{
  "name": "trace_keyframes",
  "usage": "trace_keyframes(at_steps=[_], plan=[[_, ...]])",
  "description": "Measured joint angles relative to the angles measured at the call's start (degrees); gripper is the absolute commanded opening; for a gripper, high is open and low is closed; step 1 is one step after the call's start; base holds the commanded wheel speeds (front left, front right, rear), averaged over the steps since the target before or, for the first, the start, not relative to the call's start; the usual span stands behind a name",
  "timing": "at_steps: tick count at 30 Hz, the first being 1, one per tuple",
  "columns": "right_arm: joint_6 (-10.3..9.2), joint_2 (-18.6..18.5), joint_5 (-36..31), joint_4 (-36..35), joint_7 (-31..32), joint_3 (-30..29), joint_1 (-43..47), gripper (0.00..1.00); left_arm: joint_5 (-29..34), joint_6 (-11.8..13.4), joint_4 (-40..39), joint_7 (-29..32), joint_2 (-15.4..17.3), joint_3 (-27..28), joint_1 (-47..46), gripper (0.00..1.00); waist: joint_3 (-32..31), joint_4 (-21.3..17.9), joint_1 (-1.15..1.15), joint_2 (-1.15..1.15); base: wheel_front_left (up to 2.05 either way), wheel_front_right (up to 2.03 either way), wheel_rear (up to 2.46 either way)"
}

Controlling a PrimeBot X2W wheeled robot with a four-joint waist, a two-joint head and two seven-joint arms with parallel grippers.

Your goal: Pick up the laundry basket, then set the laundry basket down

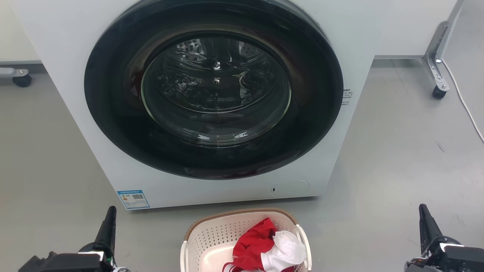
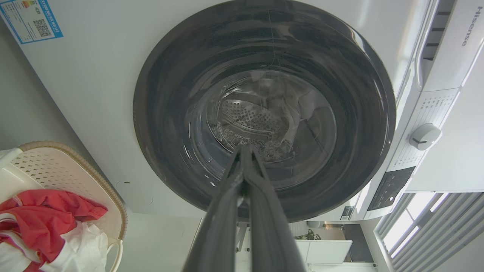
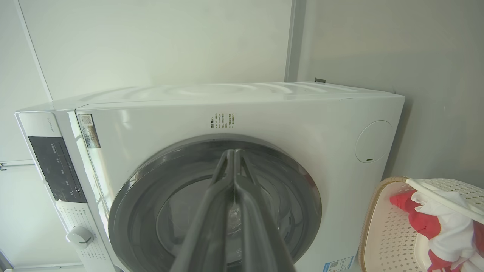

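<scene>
The laundry basket (image 1: 211,234), cream perforated plastic with a brown rim and white handles, sits on the floor just in front of the washing machine, cut off by the bottom edge of the head view. Red and white clothes (image 1: 264,247) lie in it. The basket (image 2: 64,170) also shows at the lower left of the left wrist view, and the basket (image 3: 389,230) at the lower right of the right wrist view. My left gripper (image 1: 109,217) is shut, well to the basket's left. My right gripper (image 1: 423,215) is shut, far to its right. Neither touches the basket.
A white front-loading washing machine (image 1: 113,158) with a shut dark round door (image 1: 213,90) stands directly behind the basket. Wheeled frame legs (image 1: 436,75) stand at the back right and a caster (image 1: 20,77) at the back left. A white cable (image 1: 465,105) runs along the grey floor on the right.
</scene>
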Motion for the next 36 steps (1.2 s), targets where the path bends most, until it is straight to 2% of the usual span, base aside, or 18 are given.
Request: trace_keyframes(at_steps=[36], plan=[[0.0, 0.0, 0.1, 0.0, 0.0, 0.0, 0.0, 0.0, 0.0, 0.0, 0.1, 0.0, 0.0, 0.0, 0.0, 0.0, 0.0, 0.0, 0.0, 0.0, 0.0, 0.0, 0.0]])
